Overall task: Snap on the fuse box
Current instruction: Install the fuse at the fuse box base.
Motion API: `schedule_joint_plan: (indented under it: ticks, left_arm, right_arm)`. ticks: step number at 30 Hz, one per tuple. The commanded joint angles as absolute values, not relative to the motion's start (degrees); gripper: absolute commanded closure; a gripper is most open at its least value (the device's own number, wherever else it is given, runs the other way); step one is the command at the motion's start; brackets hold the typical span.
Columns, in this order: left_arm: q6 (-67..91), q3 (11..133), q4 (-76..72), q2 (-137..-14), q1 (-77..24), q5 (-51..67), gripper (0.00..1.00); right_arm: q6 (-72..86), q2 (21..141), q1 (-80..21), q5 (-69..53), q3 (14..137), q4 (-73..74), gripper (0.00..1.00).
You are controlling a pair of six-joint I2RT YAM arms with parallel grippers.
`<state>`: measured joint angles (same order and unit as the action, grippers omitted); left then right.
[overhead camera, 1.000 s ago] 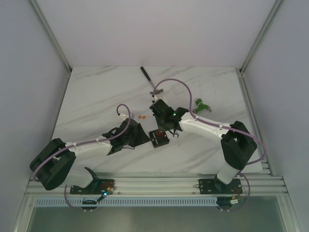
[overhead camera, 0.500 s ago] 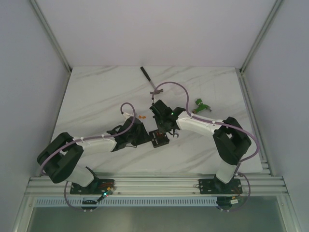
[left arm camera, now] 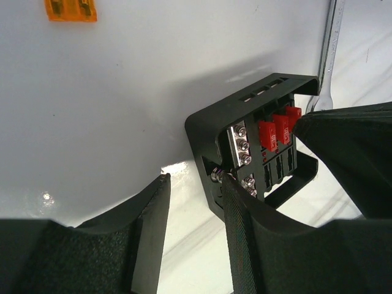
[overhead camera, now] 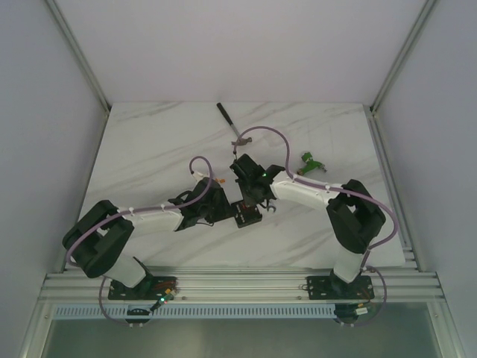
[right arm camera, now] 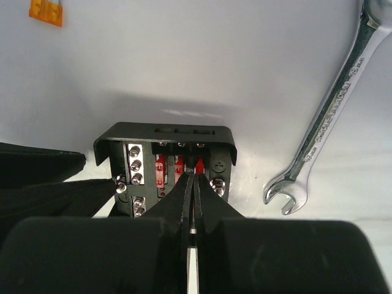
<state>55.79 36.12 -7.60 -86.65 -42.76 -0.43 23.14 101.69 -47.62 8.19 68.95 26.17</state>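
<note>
**Left gripper edging up to fuse box, right jaws now pinched shut**

Left gripper [left arm camera: 193, 190] is sitting closer to the fuse box [left arm camera: 257, 147] than a second ago. Its jaws are standing partway apart with a corner of the box showing between them. One finger [left arm camera: 239, 233] is touching the box's left edge. Right gripper [right arm camera: 190, 171] is reaching into the box with jaws pinched together, tips sitting among the red fuses; can't tell if a fuse is nipped. Fuse box is lying on the white marble table [overhead camera: 149, 149] between both grippers, open face showing. Wrench [right arm camera: 331, 116] is lying just right of the box, not touching it. Loose orange fuses [left arm camera: 70, 9] are lying beyond the box, to its left. Green connector [overhead camera: 309, 162] is resting well right of the box.
</note>
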Motion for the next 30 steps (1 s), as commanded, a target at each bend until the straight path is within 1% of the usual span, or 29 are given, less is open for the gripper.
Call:
schedule_joint_plan:
  ticks: [1,7,11,19,22,26,30]
  left_arm:
    - [55.03,37.11,-6.77,-88.77,-42.85,-0.10,0.52]
    - [54.93,36.87,-6.74,-88.98,-42.80,-0.66,0.52]
    - [55.09,36.57,-6.76,-89.07,-42.76,-0.71,0.53]
    - [53.82,37.19,-5.08,-85.61,-42.64,-1.44,0.51]
    - [52.06,38.72,-2.03,-82.68,-42.10,-4.19,0.49]
    - [48.31,42.64,2.71,-81.48,-40.38,-7.88,0.46]
    - [44.36,45.37,4.60,-81.47,-37.70,-11.36,0.43]
  right_arm:
    - [22.11,108.36,-48.07,9.87,66.52,34.22,1.00]
    - [22.18,111.18,-48.16,9.37,63.18,35.20,1.00]
    - [22.62,112.31,-48.69,10.10,63.09,35.42,1.00]
    - [20.34,101.18,-50.76,10.78,69.44,29.55,1.00]
    - [19.68,95.57,-50.73,11.48,70.65,26.99,0.94]
    - [18.52,89.90,-50.52,13.60,68.37,24.08,0.76]
    - [16.20,86.66,-49.18,14.78,63.56,18.40,0.62]
